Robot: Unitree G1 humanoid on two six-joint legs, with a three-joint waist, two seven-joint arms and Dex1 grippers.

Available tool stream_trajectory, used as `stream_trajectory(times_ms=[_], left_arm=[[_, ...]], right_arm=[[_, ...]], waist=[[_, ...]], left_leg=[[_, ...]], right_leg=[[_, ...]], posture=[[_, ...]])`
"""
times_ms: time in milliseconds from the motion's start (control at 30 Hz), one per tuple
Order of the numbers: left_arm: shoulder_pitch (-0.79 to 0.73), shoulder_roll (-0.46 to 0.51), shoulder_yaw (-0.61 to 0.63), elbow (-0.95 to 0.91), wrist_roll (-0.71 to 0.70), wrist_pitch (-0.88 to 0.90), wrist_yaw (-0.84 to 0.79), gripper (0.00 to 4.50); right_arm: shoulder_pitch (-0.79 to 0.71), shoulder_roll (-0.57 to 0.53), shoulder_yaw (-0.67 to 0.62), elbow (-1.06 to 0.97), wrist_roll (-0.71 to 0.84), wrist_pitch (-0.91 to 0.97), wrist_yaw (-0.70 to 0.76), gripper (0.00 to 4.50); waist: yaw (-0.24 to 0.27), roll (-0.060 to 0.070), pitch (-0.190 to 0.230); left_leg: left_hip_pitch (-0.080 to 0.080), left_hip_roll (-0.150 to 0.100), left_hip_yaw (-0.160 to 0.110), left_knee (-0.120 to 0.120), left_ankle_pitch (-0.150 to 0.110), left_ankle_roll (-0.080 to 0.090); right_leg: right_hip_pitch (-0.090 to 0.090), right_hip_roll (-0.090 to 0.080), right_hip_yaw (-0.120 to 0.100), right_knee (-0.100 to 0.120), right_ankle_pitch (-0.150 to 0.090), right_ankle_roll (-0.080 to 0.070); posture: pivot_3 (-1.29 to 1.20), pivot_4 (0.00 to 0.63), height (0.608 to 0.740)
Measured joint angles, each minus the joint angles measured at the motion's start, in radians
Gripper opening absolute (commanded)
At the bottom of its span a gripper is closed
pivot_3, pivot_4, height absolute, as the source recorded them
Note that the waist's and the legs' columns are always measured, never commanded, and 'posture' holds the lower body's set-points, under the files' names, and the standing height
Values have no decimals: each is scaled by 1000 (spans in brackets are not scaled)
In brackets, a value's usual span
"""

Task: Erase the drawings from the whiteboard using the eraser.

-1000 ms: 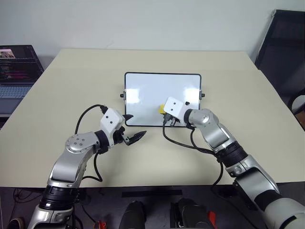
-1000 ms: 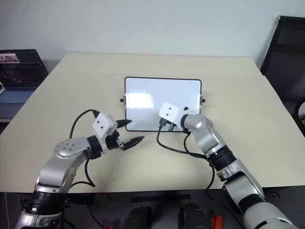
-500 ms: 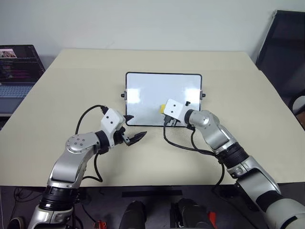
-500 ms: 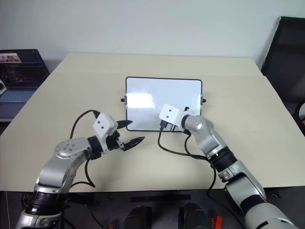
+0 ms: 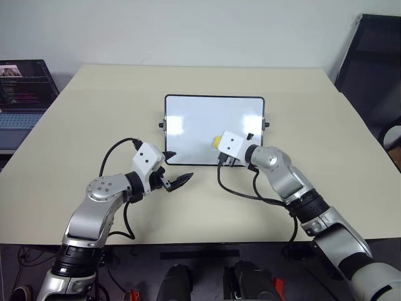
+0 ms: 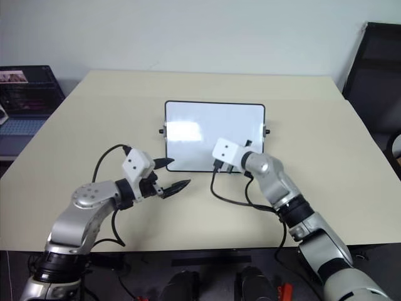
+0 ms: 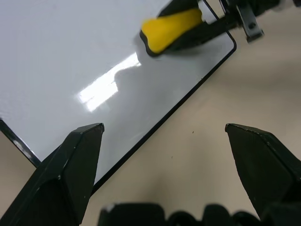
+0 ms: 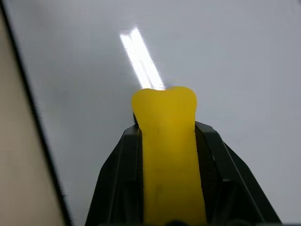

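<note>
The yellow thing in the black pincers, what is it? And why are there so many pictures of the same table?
The yellow thing is an eraser. The right gripper of a two-armed robot holds it, jaws shut on it, against a whiteboard standing on a beige table. Two pictures come from cameras in the robot's head, looking down over its arms. The other two come from a small camera on each wrist, so you see along the black fingers. The left gripper holds nothing; its jaws are open, near the board's lower edge. No drawings show on the board's visible part. A laptop sits off to the left.
</note>
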Motion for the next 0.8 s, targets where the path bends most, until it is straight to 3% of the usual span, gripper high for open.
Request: stream_trajectory(times_ms=[500, 667, 800], left_arm=[[-19, 1, -1, 0, -6, 1, -20, 4500], [-51, 2, -3, 5, -13, 0, -55, 4500], [-104, 1, -17, 17, -35, 0, -103, 4500]], right_arm=[[80, -9, -13, -90, 25, 45, 107, 1101], [82, 14, -111, -148, 56, 114, 46, 1101], [152, 30, -207, -336, 113, 218, 29, 1101]], waist=[[-2, 0, 0], [-2, 0, 0], [2, 0, 0]], left_leg=[[0, 1, 0, 0, 0, 0], [-1, 0, 0, -1, 0, 0], [-3, 0, -1, -3, 0, 0]], right_leg=[[0, 0, 0, 0, 0, 0], [-1, 0, 0, 0, 0, 0], [-1, 0, -1, -3, 0, -1]], posture=[[0, 150, 740], [0, 150, 740], [0, 150, 740]])
